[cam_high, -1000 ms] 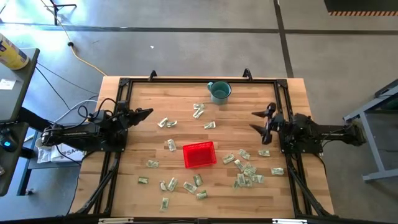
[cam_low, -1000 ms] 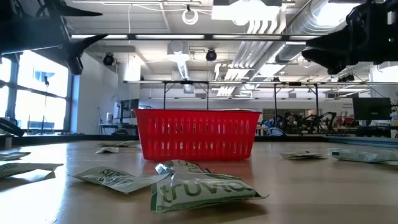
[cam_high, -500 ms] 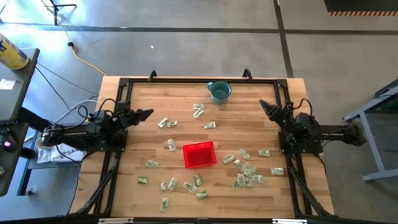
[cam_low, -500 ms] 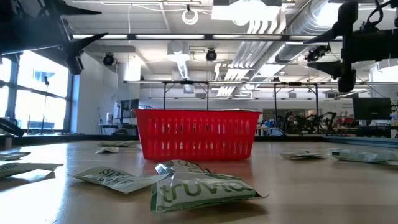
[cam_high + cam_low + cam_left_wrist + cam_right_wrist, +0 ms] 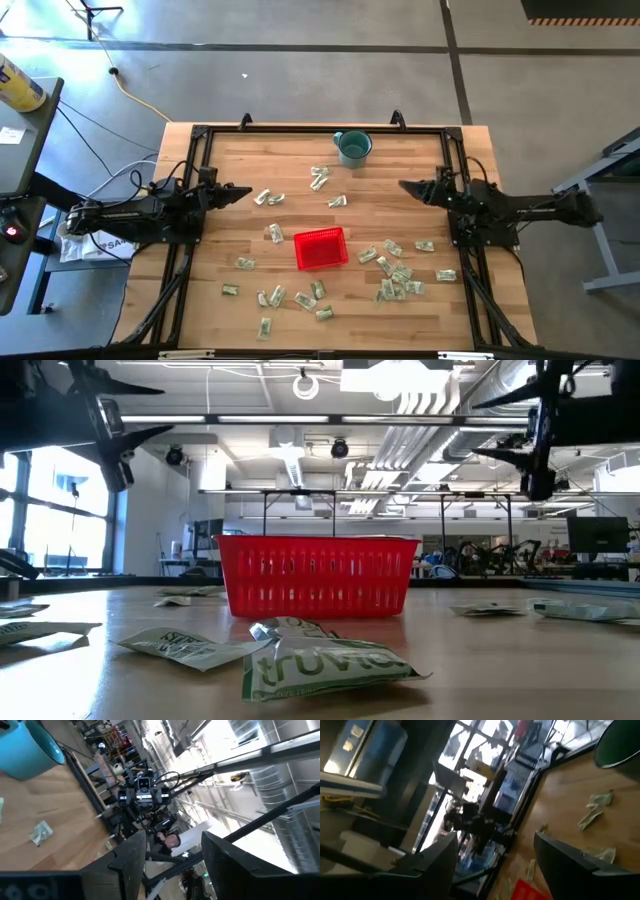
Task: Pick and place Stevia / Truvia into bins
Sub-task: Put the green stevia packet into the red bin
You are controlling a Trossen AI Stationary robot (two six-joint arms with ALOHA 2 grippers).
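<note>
**Both arms raised and empty, packets waiting on the table**

The left gripper (image 5: 243, 189) hangs above the table's left side, its two fingers spread with nothing between them. The right gripper (image 5: 408, 187) hangs above the right side, also spread and empty. The two point toward each other across the table, well apart.

The red basket (image 5: 321, 249) sits between the two grippers and nearer the front edge than either. Packets (image 5: 396, 279) lie scattered flat around it: a thick cluster in front of the right gripper, a looser group out in front of the left gripper, and a few (image 5: 267, 197) just beyond the left gripper's tips. The basket looks empty.

Judging from this, the step in hand is reaching down for a first packet. It likely goes best by choosing a lone packet, not one overlapped in the cluster, and lowering the tips straight onto the wood to pinch a short edge.

The packets are thin paper, pale with green print, some creased or puffed, so they may slide or buckle. The basket is rigid plastic with mesh walls and an open top. A teal mug (image 5: 352, 147) stands at the far edge. The table (image 5: 300, 160) is smooth wood planking.
</note>
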